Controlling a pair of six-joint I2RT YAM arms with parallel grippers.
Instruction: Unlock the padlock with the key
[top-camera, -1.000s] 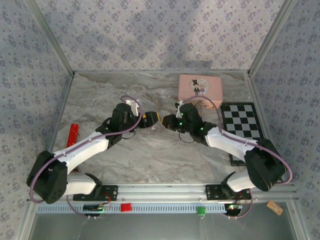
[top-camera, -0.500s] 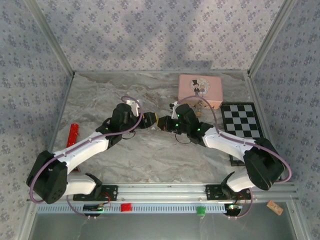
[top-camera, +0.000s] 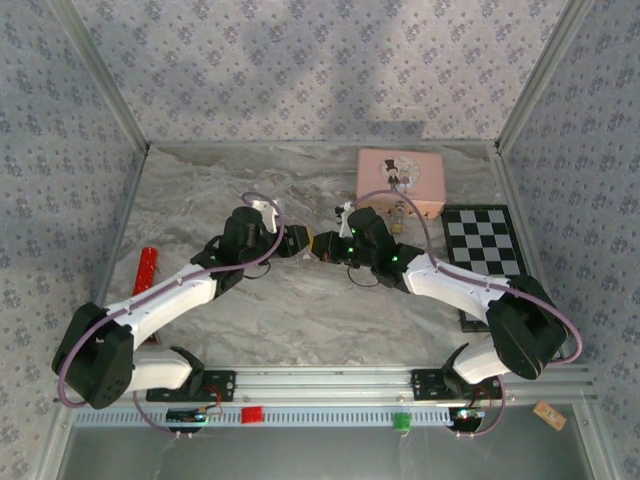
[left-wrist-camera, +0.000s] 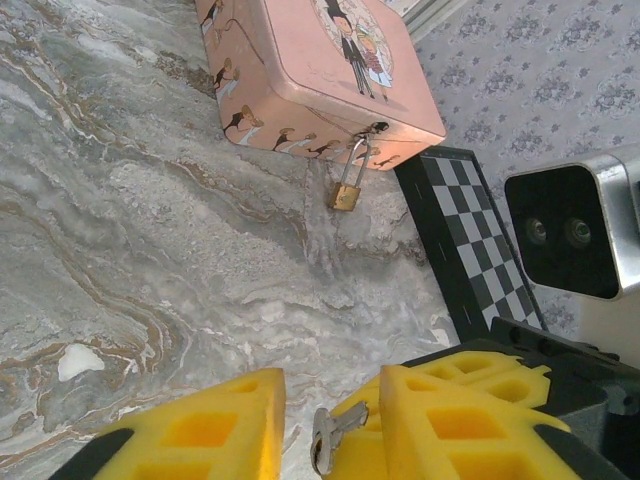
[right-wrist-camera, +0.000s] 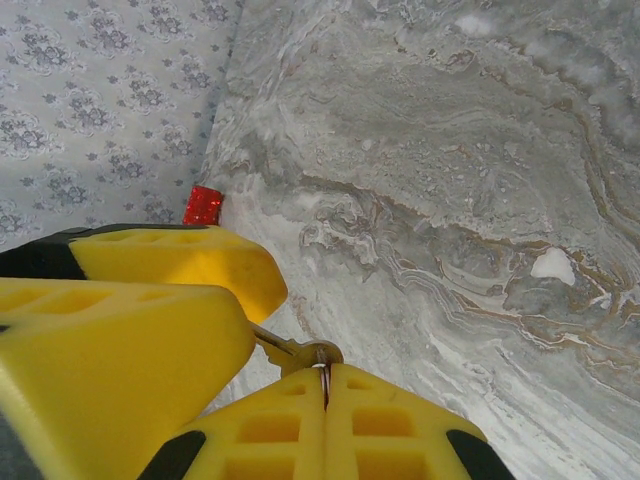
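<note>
The tiny brass padlock (left-wrist-camera: 345, 190) hangs by its silvery shackle from the clasp of the pink tin (left-wrist-camera: 320, 70), and it shows small beside the tin (top-camera: 398, 222). My right gripper (right-wrist-camera: 325, 372) is shut on the head of the silver key (right-wrist-camera: 300, 352), held above the marble mid-table. The key (left-wrist-camera: 335, 435) pokes into the gap of my left gripper (left-wrist-camera: 330, 385), which is open with its yellow fingers (left-wrist-camera: 215, 425) either side of it. Both grippers meet tip to tip, left gripper (top-camera: 308, 242) and right gripper (top-camera: 324, 246), well left of the padlock.
A black-and-white chessboard (top-camera: 483, 245) lies right of the tin (top-camera: 400, 178). A red strip (top-camera: 146, 270) lies near the left wall. Patterned walls enclose the marble table (top-camera: 280, 310) on three sides.
My right gripper has moved left with the key until its tips meet the left gripper. The left arm has barely shifted. The padlock and tin have not moved.
</note>
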